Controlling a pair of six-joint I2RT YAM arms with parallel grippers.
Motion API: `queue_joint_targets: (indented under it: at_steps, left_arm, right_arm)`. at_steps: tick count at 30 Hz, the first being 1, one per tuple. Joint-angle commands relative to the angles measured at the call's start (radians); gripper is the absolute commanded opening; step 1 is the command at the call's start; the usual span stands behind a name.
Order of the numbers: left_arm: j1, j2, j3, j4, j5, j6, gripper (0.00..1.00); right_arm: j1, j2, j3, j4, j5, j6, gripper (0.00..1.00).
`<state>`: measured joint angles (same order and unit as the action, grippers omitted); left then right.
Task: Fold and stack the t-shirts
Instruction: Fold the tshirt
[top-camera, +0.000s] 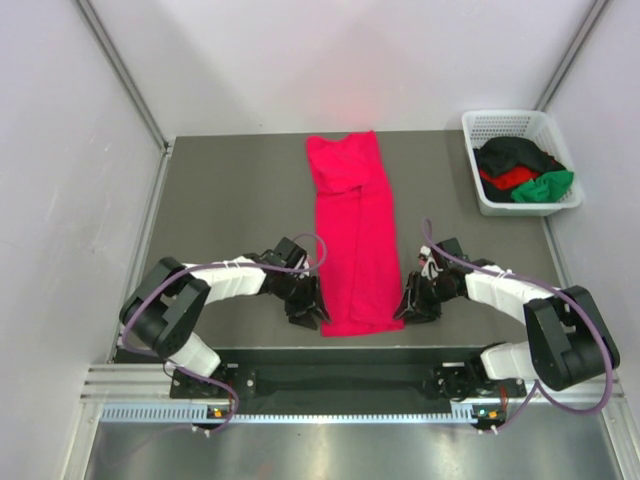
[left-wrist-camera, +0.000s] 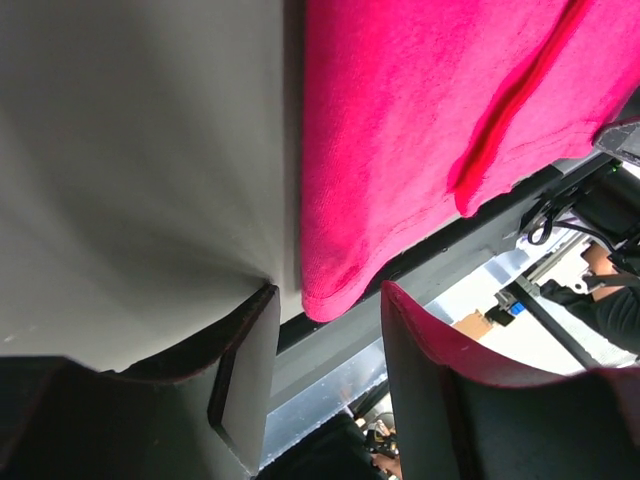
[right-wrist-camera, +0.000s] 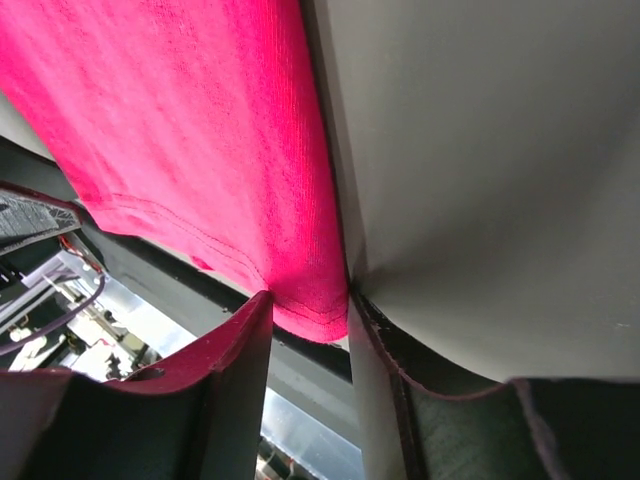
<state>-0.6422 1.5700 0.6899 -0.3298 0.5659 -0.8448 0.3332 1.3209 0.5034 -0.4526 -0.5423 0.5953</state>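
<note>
A crimson-pink t-shirt (top-camera: 355, 240) lies folded into a long narrow strip down the middle of the table, collar end far, hem end near. My left gripper (top-camera: 308, 310) sits at its near left corner and my right gripper (top-camera: 412, 305) at its near right corner. In the left wrist view the gripper (left-wrist-camera: 325, 345) is open, with the shirt's corner (left-wrist-camera: 335, 290) just ahead of the gap. In the right wrist view the gripper (right-wrist-camera: 305, 335) is open, with the shirt's corner (right-wrist-camera: 310, 305) between the fingertips. Black (top-camera: 515, 155), red (top-camera: 503, 179) and green (top-camera: 546, 187) shirts lie in the basket.
A white mesh basket (top-camera: 472, 165) stands at the far right of the table. The table's near edge and a metal rail (top-camera: 350, 385) run just on the near side of both grippers. White walls enclose the left, back and right sides.
</note>
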Motion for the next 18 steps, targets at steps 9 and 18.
queue_joint_targets:
  at_steps: [9, 18]
  left_arm:
    - [-0.027, 0.067, -0.013, 0.067, -0.069, -0.007, 0.16]
    - [-0.016, 0.044, 0.028, 0.005, -0.123, 0.032, 0.0]
  right_arm:
    - [0.018, -0.028, -0.042, 0.038, 0.035, -0.008, 0.0]
    - [0.017, -0.163, -0.039, -0.072, 0.073, -0.049, 0.0]
